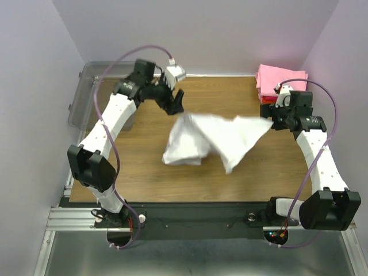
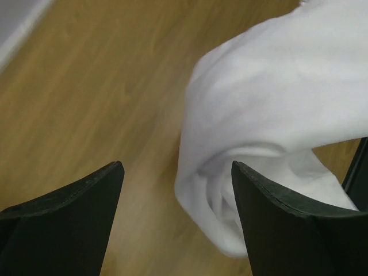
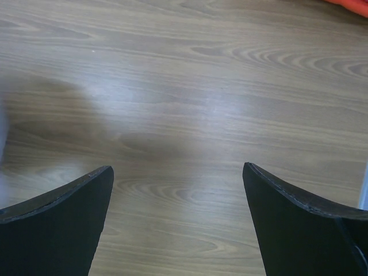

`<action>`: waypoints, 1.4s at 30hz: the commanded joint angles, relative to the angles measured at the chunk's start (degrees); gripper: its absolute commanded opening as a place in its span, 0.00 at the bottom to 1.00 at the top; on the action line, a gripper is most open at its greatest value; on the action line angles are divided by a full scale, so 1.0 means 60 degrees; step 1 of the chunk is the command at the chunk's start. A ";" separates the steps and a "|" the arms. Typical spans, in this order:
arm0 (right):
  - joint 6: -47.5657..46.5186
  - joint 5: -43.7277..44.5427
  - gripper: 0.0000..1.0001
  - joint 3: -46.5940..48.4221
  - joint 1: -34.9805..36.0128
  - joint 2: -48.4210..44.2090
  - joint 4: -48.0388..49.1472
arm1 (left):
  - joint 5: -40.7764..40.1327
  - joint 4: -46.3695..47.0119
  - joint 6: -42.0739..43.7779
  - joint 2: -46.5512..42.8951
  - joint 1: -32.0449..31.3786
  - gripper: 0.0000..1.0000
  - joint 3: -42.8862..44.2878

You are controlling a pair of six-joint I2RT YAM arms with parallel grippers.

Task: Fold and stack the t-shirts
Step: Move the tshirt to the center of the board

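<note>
The white t-shirt (image 1: 213,141) is moving in the air, crumpled and partly spread, over the middle of the table, one corner reaching toward my right gripper. My left gripper (image 1: 177,102) is open just above its far left edge. In the left wrist view the cloth (image 2: 276,98) shows below and beside the open left gripper (image 2: 177,172), with nothing pinched. My right gripper (image 1: 275,122) is open at the shirt's right corner. The right wrist view shows the right gripper (image 3: 178,169) with only bare wood between its jaws. The folded pink t-shirt (image 1: 282,80) lies on the red t-shirt (image 1: 265,100) at the back right.
A clear grey plastic bin (image 1: 86,92) stands off the table's far left corner, behind my left arm. The wooden table (image 1: 144,167) ends at a black rail near the arm bases. Walls close in on three sides.
</note>
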 commanded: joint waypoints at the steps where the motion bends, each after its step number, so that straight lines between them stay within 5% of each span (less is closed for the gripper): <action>1: -0.0747 0.0520 1.00 0.0215 -0.0071 -0.0270 -0.0193 | -0.0808 0.0199 0.0726 -0.0482 0.0212 0.89 -0.2551; 11: -0.1774 -0.0710 0.98 -0.0372 -0.0071 0.0784 -0.1511 | -0.0982 0.1007 0.1549 -0.1687 0.0360 0.82 -0.6041; 19: -0.2799 -0.2966 0.75 -0.0491 0.0046 0.2525 -0.3282 | -0.1128 0.1140 0.1739 -0.1307 -0.0239 0.72 -0.7655; 28: -0.1821 -0.3419 0.79 -0.0519 0.1231 0.4737 -0.2466 | -0.1903 0.1255 0.1580 -0.1058 -0.0577 0.72 -0.8637; 34: -0.1423 -0.3699 0.72 -0.0562 0.1891 0.5676 -0.2054 | -0.2125 0.1360 0.1520 -0.0443 -0.0680 0.69 -0.8639; 37: -0.1423 -0.4035 0.56 -0.0563 0.1965 0.6013 -0.2054 | -0.2023 0.1214 0.1622 0.0010 -0.0709 0.61 -0.8609; 42: -0.1277 -0.3642 0.06 -0.0270 0.1936 0.5869 -0.2069 | -0.1305 0.0540 0.2018 0.0188 -0.0680 0.16 -0.8127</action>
